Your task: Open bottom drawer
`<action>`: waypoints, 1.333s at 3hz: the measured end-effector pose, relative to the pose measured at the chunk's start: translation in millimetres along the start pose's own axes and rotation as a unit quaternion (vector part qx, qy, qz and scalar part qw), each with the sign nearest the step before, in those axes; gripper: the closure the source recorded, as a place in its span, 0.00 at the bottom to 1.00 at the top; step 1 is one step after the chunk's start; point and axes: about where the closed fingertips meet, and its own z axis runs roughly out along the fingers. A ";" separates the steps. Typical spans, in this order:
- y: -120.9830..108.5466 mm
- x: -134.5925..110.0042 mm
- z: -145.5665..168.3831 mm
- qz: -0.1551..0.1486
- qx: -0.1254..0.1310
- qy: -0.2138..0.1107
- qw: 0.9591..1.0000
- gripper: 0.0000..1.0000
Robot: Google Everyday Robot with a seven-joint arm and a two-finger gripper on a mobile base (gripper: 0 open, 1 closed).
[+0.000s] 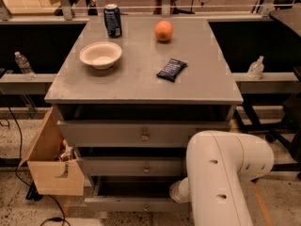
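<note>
The grey cabinet has three drawers. The bottom drawer (127, 203) is the lowest, with a slim grey front and a small knob (146, 207). It stands pulled out a little, with a dark gap (131, 187) showing above its front. My white arm (221, 173) fills the lower right, and its wrist end (178, 192) reaches to the right end of the bottom drawer. My gripper is hidden behind the arm there. The middle drawer (146, 167) and the top drawer (143, 135) stand above it.
On the cabinet top (141, 84) are a white bowl (100, 54), a blue can (112, 20), an orange (163, 31) and a dark snack packet (171, 69). An open cardboard box (49, 168) stands at the cabinet's left. Water bottles (22, 64) (256, 68) stand on side shelves.
</note>
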 end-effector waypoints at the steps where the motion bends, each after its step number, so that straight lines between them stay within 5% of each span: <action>1: -0.1 0.0 0.1 0.000 0.000 0.000 1.000 1.00; 4: -0.1 0.0 0.0 0.000 0.000 0.000 1.000 1.00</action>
